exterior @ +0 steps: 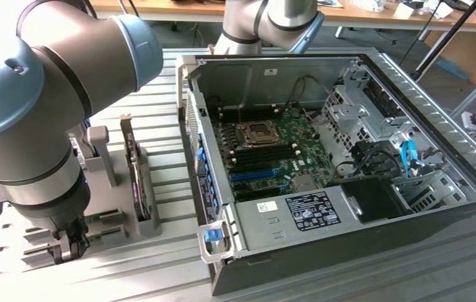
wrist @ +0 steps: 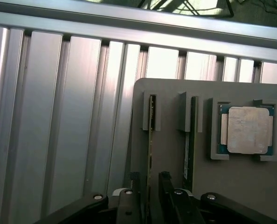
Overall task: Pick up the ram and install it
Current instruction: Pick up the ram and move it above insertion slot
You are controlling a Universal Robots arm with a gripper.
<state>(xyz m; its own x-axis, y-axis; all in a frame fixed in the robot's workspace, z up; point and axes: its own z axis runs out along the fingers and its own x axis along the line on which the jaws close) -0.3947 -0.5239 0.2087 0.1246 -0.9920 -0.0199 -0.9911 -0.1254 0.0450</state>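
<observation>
Open PC case (exterior: 263, 78); arm (exterior: 45, 126) hides part of the grey holder (wrist: 231, 186). Ram (wrist: 151, 130) stands edge-on in the holder's edge slot, one end cut off, between the spread claw (wrist: 149, 181); contact unclear. Processor (wrist: 248, 130) sits in its pocket.

We find the computer case (exterior: 255, 78) on the table (exterior: 167, 264), the holder plate (wrist: 241, 186) on the exterior view's left of it. In the plate's slots stand the ram (wrist: 151, 135) and a second stick (wrist: 190, 135), which lies between the ram and the processor (wrist: 246, 129); the gripper (wrist: 149, 179) straddles the ram.
</observation>
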